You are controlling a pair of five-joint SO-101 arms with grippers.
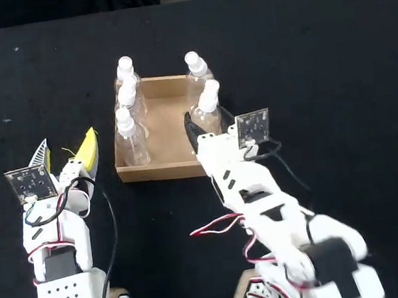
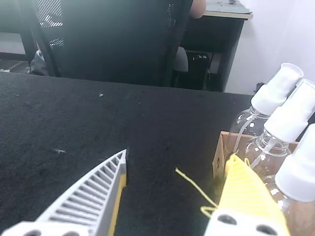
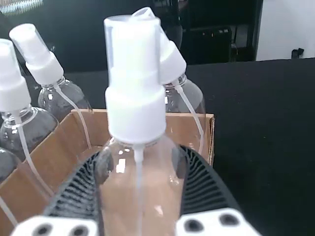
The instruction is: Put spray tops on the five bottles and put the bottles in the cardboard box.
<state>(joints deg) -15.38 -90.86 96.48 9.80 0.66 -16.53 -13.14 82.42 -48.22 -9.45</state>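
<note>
At the near right corner of the cardboard box (image 1: 160,170), the fifth bottle (image 1: 209,104), spray top on, stands upright in the right tool's (image 1: 202,126) closed grip, seemingly being set beside the four others (image 1: 128,99), while the left tool (image 1: 67,145) waits partly open and empty over the bench (image 1: 333,71).

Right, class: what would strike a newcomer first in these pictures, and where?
The right gripper clamps a clear bottle with a white spray top at the right side of the cardboard box. Four more topped bottles stand in the box, and the left gripper is open over the black table beside it.
</note>
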